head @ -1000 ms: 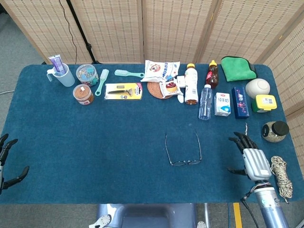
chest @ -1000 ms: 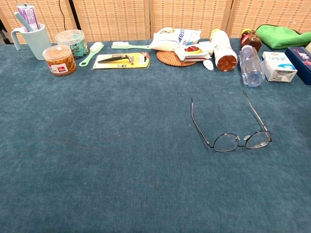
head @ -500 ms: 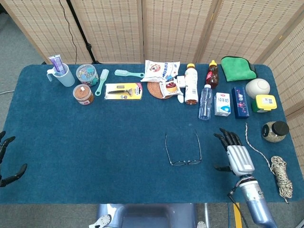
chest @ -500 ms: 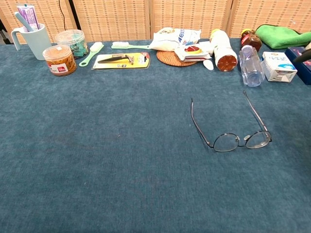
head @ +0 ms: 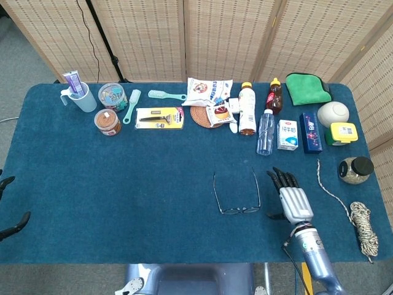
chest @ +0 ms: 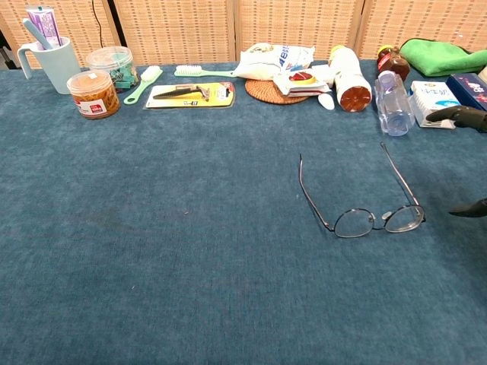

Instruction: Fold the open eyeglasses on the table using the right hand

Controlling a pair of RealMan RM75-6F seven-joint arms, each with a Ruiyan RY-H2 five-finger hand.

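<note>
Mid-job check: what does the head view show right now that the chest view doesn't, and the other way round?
Only the head view shows the whole right hand, open beside the glasses, plus the rope, the jar and part of the left hand. The chest view adds nothing of its own, only a closer look at the lenses. Both show the glasses still open, the right hand's fingertips and the back row of items.

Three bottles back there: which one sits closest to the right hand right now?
The clear water bottle, with the blue cap. It lies nearest the right hand; the white-labelled bottle and the small dark bottle sit further back.
</note>
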